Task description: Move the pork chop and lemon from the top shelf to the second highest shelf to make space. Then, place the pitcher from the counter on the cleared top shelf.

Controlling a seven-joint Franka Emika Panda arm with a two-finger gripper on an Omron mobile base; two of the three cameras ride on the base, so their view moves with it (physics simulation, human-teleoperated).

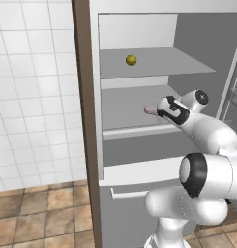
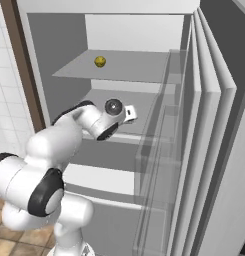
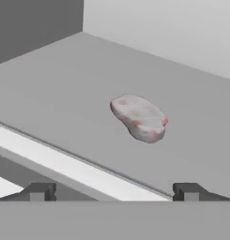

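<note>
The pork chop (image 3: 139, 117) is seen lying flat on the second highest shelf (image 3: 50, 98), free of the wide-open gripper (image 3: 111, 192); the lemon (image 1: 131, 60) awaits on the top shelf (image 1: 158, 60), best approached level.

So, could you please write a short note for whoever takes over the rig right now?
Gripper: open and empty, fingers spread wide, at the front rim of the second highest shelf.
Pork chop: lying flat on the second highest shelf, free of the fingers.
Lemon: on the top shelf, about midway back.
Done: pork chop moved down and let go.
Left: move the lemon down to the second highest shelf, then fetch the pitcher from the counter and set it on the top shelf.
</note>
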